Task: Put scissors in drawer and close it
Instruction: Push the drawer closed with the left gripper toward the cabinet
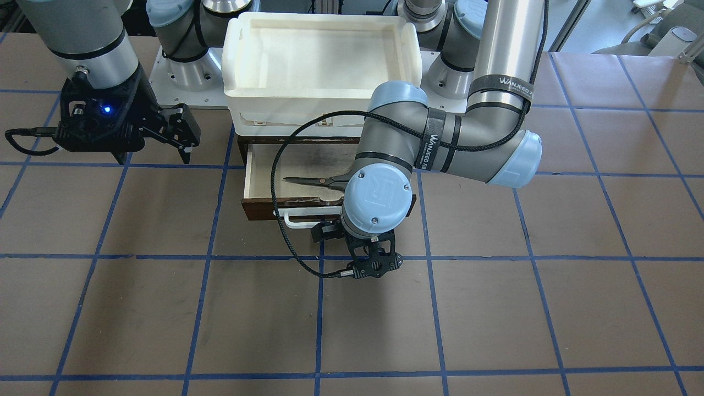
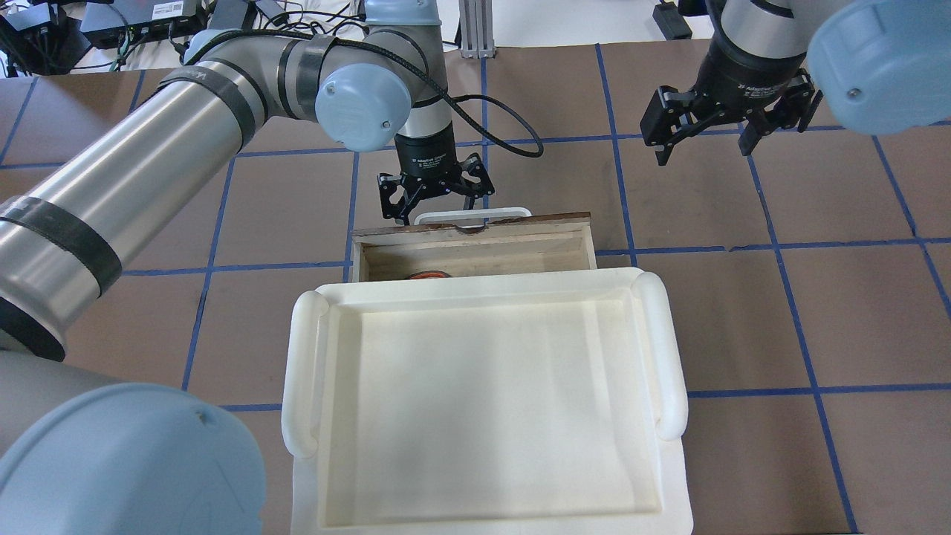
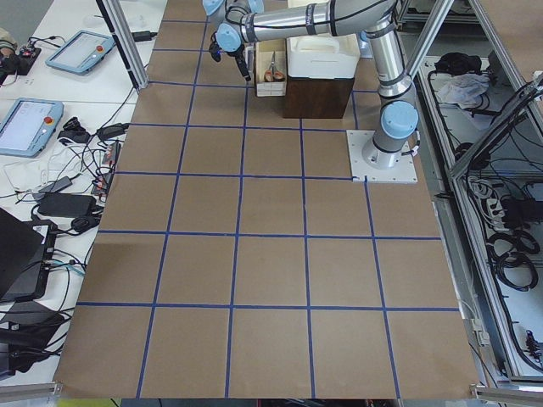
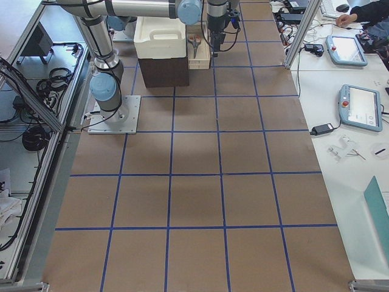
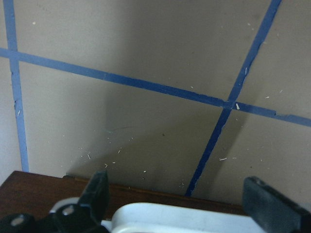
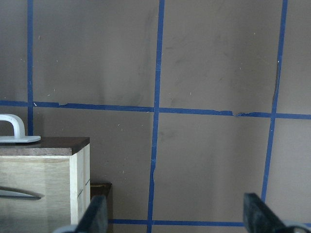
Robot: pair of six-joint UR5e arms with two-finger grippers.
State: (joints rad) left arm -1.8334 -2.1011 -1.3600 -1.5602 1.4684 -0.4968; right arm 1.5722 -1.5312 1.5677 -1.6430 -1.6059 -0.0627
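While inside the drawer (image 1: pixel 261 184), scissors (image 1: pixel 308 180) near the left gripper (image 2: pixel 437 208).

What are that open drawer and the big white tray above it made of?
The shallow open drawer looks wooden: pale, grainy plywood-like walls, a dark brown stained front. Its white bar handle seems smooth plastic or painted metal. The cream rectangular tray looks like matte moulded plastic, with rounded rims.

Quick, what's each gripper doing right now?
Left gripper: open, empty, by the drawer handle.
Right gripper: open, empty.
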